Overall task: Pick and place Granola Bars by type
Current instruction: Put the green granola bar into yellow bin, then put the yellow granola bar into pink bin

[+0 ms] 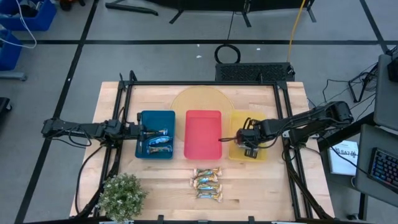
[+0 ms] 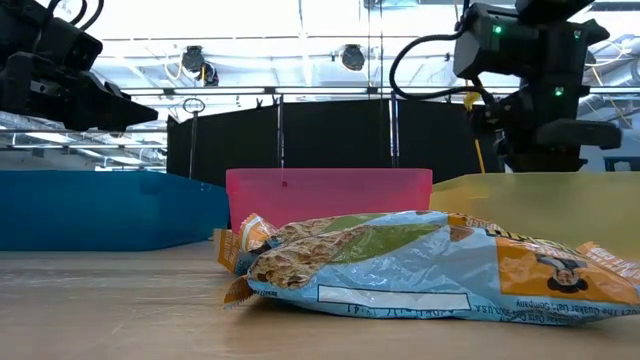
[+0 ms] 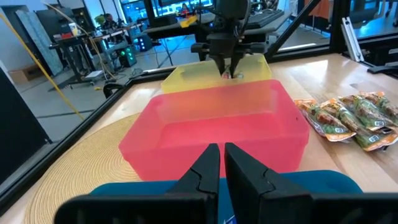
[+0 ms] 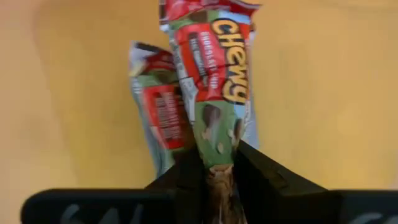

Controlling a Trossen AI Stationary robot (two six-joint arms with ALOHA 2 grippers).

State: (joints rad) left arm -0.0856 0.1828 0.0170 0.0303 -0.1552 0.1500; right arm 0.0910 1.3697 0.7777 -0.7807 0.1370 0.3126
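Observation:
My right gripper [image 1: 249,144] hangs over the yellow tray [image 1: 261,155], part open around a red-and-green granola bar [image 4: 214,68]. A second red-and-green bar [image 4: 158,106] lies on the tray floor below it. My left gripper [image 3: 221,168] is shut and empty over the blue tray [image 1: 146,152], which holds blue-and-white bars [image 1: 157,141]. The red tray [image 1: 203,134] between them shows no bars. Several orange-and-gold and green bars [image 1: 206,183] lie in a pile on the table near the front edge; they also show in the left wrist view [image 3: 348,118]. My right gripper has one end of the red-and-green bar [image 4: 214,155] between its two fingers. The fingers come from above, pointing down, and lie along the bar. Whether the bar's lower end touches the yellow tray, I cannot tell.
A round woven mat [image 1: 199,99] lies behind the trays. A small green plant [image 1: 121,196] stands at the near left corner. A black frame [image 1: 124,87] runs around the work area. Bare wood lies on either side of the bar pile.

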